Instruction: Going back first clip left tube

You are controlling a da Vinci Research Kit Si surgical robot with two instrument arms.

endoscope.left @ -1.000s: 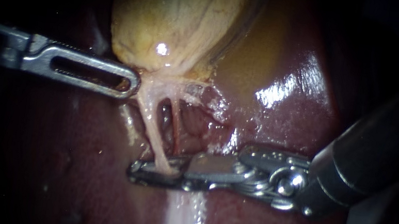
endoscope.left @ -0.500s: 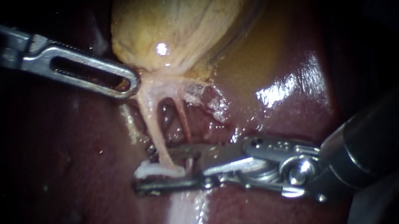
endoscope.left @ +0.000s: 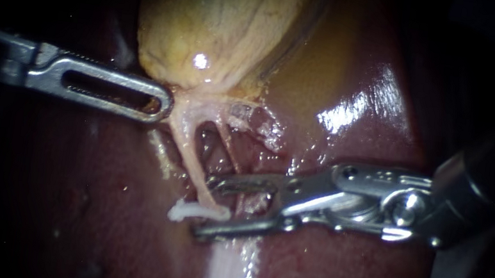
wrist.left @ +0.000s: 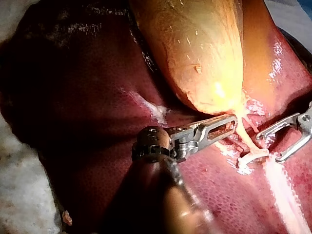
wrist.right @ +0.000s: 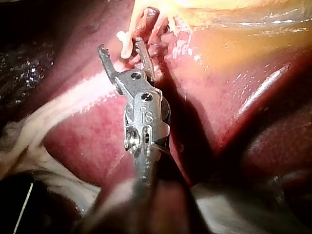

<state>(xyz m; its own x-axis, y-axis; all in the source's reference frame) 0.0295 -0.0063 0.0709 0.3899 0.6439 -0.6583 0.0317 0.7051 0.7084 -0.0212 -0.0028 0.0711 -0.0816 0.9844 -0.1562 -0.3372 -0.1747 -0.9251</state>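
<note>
The yellowish gallbladder (endoscope.left: 225, 19) lies on the dark red liver (endoscope.left: 332, 274). Two thin tubes run down from its neck: the left tube (endoscope.left: 192, 154) and the right tube (endoscope.left: 228, 146). A white clip (endoscope.left: 193, 211) sits across the lower end of the left tube. My right instrument (endoscope.left: 205, 207) has its jaws open just right of the clip, one above and one below it, and holds nothing. My left instrument (endoscope.left: 161, 106) is shut on tissue at the gallbladder's neck and holds it leftward. The right wrist view shows the clip (wrist.right: 124, 41) between the tips of the open jaws (wrist.right: 121, 46).
A pale white band (endoscope.left: 229, 272) runs down the liver below the clip. Wet glare shows on the liver (endoscope.left: 355, 109) to the right of the gallbladder. In the left wrist view the clip (wrist.left: 248, 160) lies between my left instrument (wrist.left: 233, 122) and the right one (wrist.left: 268, 147).
My right instrument's jaws have opened and drawn back to the right, leaving the white clip on the left tube. My left instrument has stayed put.
</note>
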